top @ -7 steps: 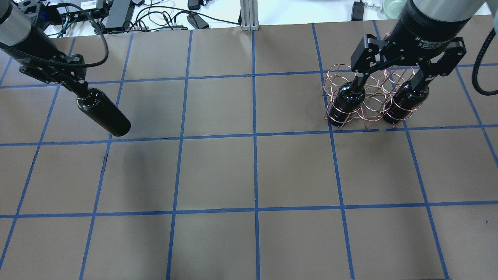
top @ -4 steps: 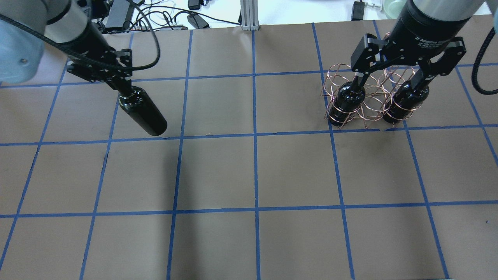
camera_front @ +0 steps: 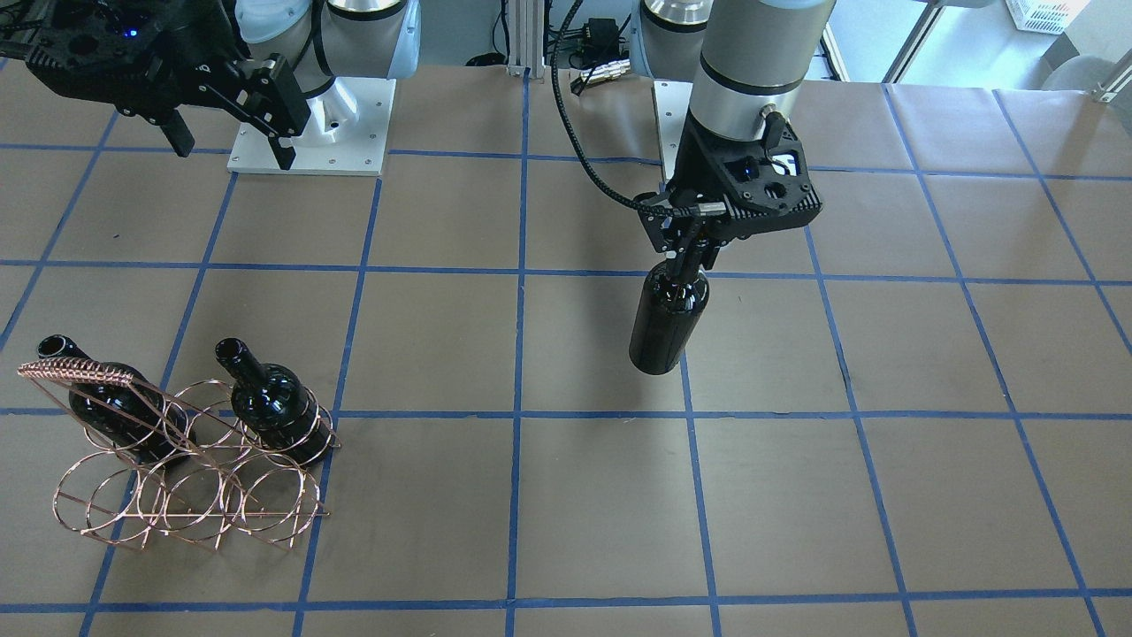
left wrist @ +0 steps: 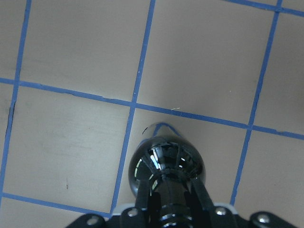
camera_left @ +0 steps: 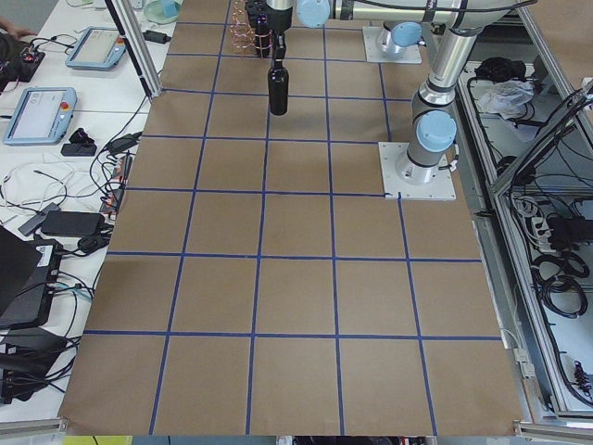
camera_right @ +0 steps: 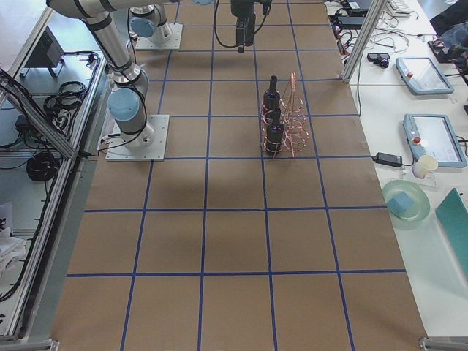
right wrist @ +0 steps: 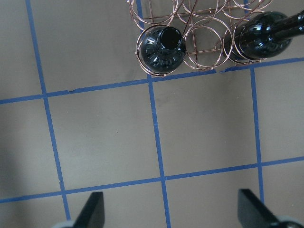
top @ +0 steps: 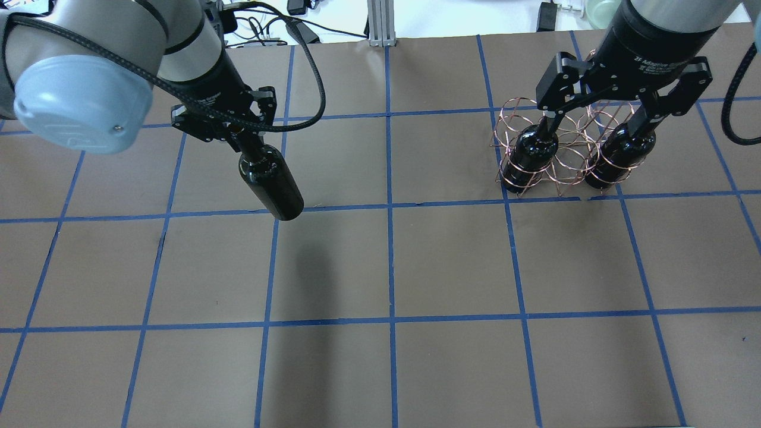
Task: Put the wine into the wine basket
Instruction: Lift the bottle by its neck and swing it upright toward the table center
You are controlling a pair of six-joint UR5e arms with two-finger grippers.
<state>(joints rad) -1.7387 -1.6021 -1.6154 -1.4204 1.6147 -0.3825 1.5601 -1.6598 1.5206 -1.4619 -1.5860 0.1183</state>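
My left gripper [top: 238, 135] is shut on the neck of a near-black wine bottle [top: 271, 181], which hangs upright above the table, left of centre. It also shows in the front view [camera_front: 669, 318] and the left wrist view [left wrist: 166, 166]. The copper wire wine basket [top: 559, 151] stands at the far right and holds two more bottles [top: 529, 156] [top: 618, 156] in its outer rings, necks up. My right gripper [top: 594, 128] is open and empty, held high over the basket; its fingertips [right wrist: 92, 209] show in the right wrist view above bare table beside the basket [right wrist: 204, 28].
Brown paper with a blue tape grid covers the table. Cables and power supplies [top: 178, 24] and an aluminium post [top: 379, 24] line the far edge. The arm base plates [camera_front: 309, 124] sit on the robot's side. A wide stretch of table lies between the held bottle and the basket.
My left arm has carried the bottle rightward across the table, toward the centre. The right arm, the basket and its two bottles have not moved.
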